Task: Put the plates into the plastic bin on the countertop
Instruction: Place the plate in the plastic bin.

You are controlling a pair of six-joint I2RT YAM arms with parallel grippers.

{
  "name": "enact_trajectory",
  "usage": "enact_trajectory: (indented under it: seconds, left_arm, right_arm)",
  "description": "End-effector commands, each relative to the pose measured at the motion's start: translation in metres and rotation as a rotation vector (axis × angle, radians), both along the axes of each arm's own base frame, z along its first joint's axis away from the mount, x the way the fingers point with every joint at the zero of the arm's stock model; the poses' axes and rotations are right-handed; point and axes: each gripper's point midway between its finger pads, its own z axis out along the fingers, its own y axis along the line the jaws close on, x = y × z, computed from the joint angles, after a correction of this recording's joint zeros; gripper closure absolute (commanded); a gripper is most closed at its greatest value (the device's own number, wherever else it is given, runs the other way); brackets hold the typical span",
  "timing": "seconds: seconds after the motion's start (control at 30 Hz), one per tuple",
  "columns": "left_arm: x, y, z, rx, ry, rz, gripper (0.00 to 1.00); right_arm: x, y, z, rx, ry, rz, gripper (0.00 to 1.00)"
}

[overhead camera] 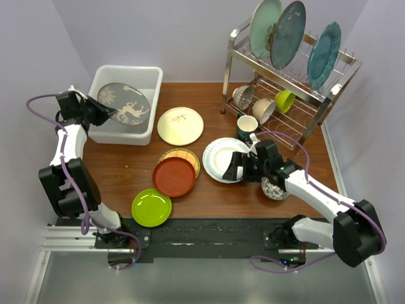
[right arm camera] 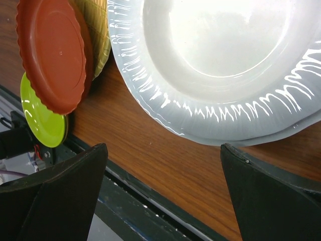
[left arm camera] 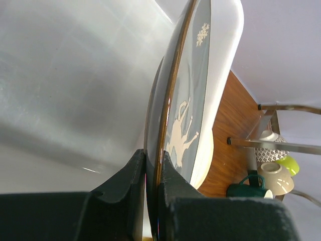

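Left gripper [left arm camera: 153, 168]: clamped on the rim of the grey plate [overhead camera: 124, 104], held tilted over the bin [overhead camera: 153, 79].
Right gripper [right arm camera: 163, 165]: jaws wide apart, empty, just beside the white plate [overhead camera: 221, 158].
Countertop [overhead camera: 123, 171]: held the white plate, cream plate [overhead camera: 180, 125], red-brown plate [overhead camera: 173, 177], yellow plate [overhead camera: 190, 154], green plate [overhead camera: 151, 207]; red-brown overlapped yellow.

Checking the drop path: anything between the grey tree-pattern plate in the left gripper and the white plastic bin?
Nothing visible. The left gripper holds the round grey tree-patterned plate tilted over the white rectangular plastic bin; no other dish shows inside it.
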Motion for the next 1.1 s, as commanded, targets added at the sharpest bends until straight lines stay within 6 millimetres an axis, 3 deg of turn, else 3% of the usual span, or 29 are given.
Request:
enact_trajectory:
  seconds: [0.0,0.1,0.2,0.33,0.6,0.77,1.07]
  left_arm:
    - [0.027,0.013,0.062,0.033,-0.213,0.006,1.0]
    - [0.033,0.027,0.059,0.025,-0.211,0.044,1.0]
    - [0.044,0.022,0.055,-0.01,-0.215,0.001,1.0]
    - [0.056,0.024,0.03,-0.045,-0.167,-0.017,1.0]
    - [0.066,0.028,0.0,-0.022,-0.104,-0.052,1.0]
    - [0.072,0.027,-0.005,-0.035,-0.088,-0.072,0.99]
    - [0.085,0.028,-0.021,-0.035,-0.028,-0.094,0.82]
  right_arm:
    - [0.003,0.006,0.006,0.025,-0.031,0.031,0.01]
    - [0.002,0.007,0.006,0.027,-0.029,0.037,0.01]
    - [0.003,0.007,0.006,0.026,-0.031,0.036,0.01]
    - [0.003,0.006,0.003,0.019,-0.017,0.034,0.01]
    - [0.003,0.006,0.002,0.018,-0.018,0.032,0.02]
    - [0.003,0.006,0.0,0.011,-0.008,0.029,0.02]
    - [0.003,0.004,0.001,0.006,-0.012,0.021,0.01]
